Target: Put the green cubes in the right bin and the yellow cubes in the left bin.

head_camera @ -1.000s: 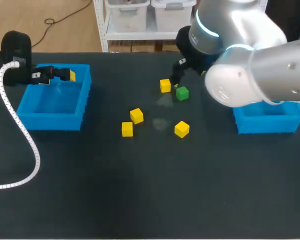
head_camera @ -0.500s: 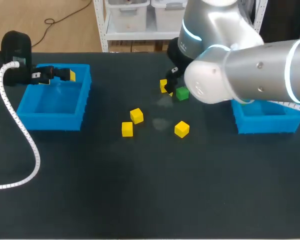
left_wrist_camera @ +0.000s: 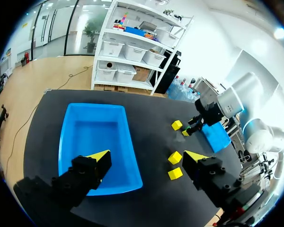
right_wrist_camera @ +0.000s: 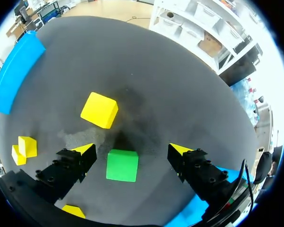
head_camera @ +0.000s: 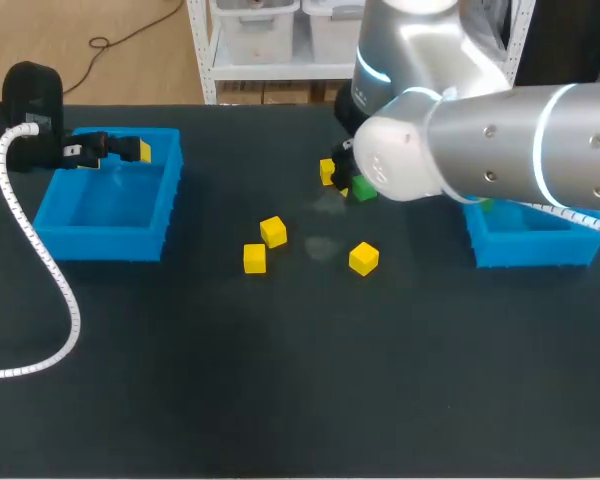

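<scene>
1. Right tool (right_wrist_camera: pixel 132 150), spread, straddles the small green cube (right_wrist_camera: pixel 122 165) without pinching it.
2. Left tool (left_wrist_camera: pixel 147 156) hangs spread over the blue plastic left bin (left_wrist_camera: pixel 68 142).
3. Four small yellow cubes (head_camera: pixel 272 231) lie loose on the desk (head_camera: pixel 280 380), one at the green cube's ten o'clock; most sorting looks undone.

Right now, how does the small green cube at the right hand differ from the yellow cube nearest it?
The small green cube lies between the right hand's open fingers, touching neither; the yellow cube lies ahead, outside the gap. The green cube sits square to the fingers; the yellow cube is turned. Both rest on the black table, alike in size.
</scene>
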You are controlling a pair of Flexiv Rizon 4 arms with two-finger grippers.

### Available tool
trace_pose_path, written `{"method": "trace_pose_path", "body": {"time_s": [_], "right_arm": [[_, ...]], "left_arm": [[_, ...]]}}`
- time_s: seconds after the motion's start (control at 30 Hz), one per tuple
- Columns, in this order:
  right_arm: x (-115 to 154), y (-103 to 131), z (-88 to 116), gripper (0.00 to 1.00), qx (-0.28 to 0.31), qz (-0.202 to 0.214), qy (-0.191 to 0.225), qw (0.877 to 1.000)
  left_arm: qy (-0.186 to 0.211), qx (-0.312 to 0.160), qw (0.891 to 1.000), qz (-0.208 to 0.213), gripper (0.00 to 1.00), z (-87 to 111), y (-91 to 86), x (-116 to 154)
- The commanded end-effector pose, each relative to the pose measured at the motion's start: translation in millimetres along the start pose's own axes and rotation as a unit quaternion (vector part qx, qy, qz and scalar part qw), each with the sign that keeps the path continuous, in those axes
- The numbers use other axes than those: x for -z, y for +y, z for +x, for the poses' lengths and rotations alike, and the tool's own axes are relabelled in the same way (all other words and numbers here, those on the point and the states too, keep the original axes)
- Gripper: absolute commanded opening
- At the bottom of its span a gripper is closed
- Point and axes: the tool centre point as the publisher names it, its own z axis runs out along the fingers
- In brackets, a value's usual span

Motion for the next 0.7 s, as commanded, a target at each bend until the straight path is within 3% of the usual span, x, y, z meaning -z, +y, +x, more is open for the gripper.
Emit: {"method": "trace_pose_path", "body": {"time_s": [0.03, 0.07, 0.1, 0.13, 0.17, 0.2, 0.53, 0.7], "right_arm": [[-2.8, -2.5, 0.6, 1.0, -0.002, 0.0, 0.003, 1.0], [-4.1, -3.0, 0.9, 1.0, -0.002, 0.001, 0.004, 1.0], [-5.3, -3.4, 1.3, 0.91, -0.003, 0.001, 0.005, 1.0], [-6.6, -3.8, 1.6, 0.44, -0.005, 0.003, 0.007, 1.0], [-7.3, -4.0, 1.7, 0.29, -0.005, 0.003, 0.007, 1.0], [-8.1, -4.2, 1.7, 0.0, -0.006, 0.004, 0.007, 1.0], [-2.8, -6.3, -1.0, 0.0, -0.01, 0.002, -0.001, 1.0], [33.3, -30.6, -14.5, 0.0, -0.035, 0.017, -0.048, 0.998]], "left_arm": [[-0.003, -0.001, 1.0, 0.004, 1.0, 1.3, 1.7, 0.1], [-0.003, -0.001, 1.0, 0.004, 1.0, 1.3, 1.7, 0.1], [-0.003, -0.001, 1.0, 0.004, 1.0, 1.3, 1.7, 0.1], [-0.003, -0.001, 1.0, 0.004, 1.0, 1.3, 1.7, 0.1], [-0.003, -0.001, 1.0, 0.004, 1.0, 1.3, 1.7, 0.1], [-0.003, -0.001, 1.0, 0.004, 1.0, 1.3, 1.7, 0.1], [-0.003, -0.001, 1.0, 0.004, 1.0, 1.3, 1.7, 0.1], [-0.003, -0.001, 1.0, 0.004, 1.0, 1.3, 1.7, 0.1]]}}
